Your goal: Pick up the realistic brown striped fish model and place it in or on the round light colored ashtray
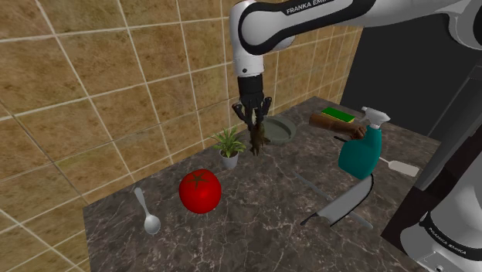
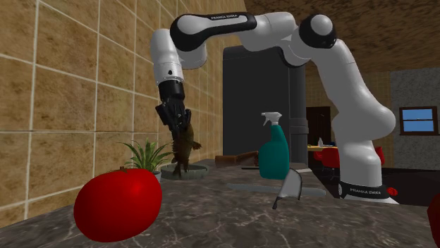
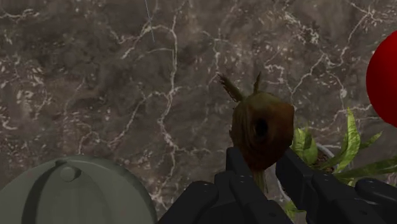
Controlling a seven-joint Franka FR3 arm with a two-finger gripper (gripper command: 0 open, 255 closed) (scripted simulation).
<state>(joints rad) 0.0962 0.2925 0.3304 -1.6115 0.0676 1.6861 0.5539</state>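
Over the back edge of the counter (image 1: 255, 228) | gripper (image 1: 255, 124) clamped on fish (image 1: 259, 139), hanging clear | ashtray (image 1: 284, 131) just beside, plant (image 1: 229, 144) near

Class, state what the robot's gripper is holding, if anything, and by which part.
The gripper is shut on the brown fish model, clasping its upper end; the rest hangs free above the counter.

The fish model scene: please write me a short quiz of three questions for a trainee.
1. True or false: the gripper is shut on the fish model.
2. In the shoulder view, which stands nearest the fish model? A spoon; B potted plant; C spray bottle.
3. Fill in: the red thing on the marble counter is a ____.
Key: 1 true; 2 B; 3 tomato.
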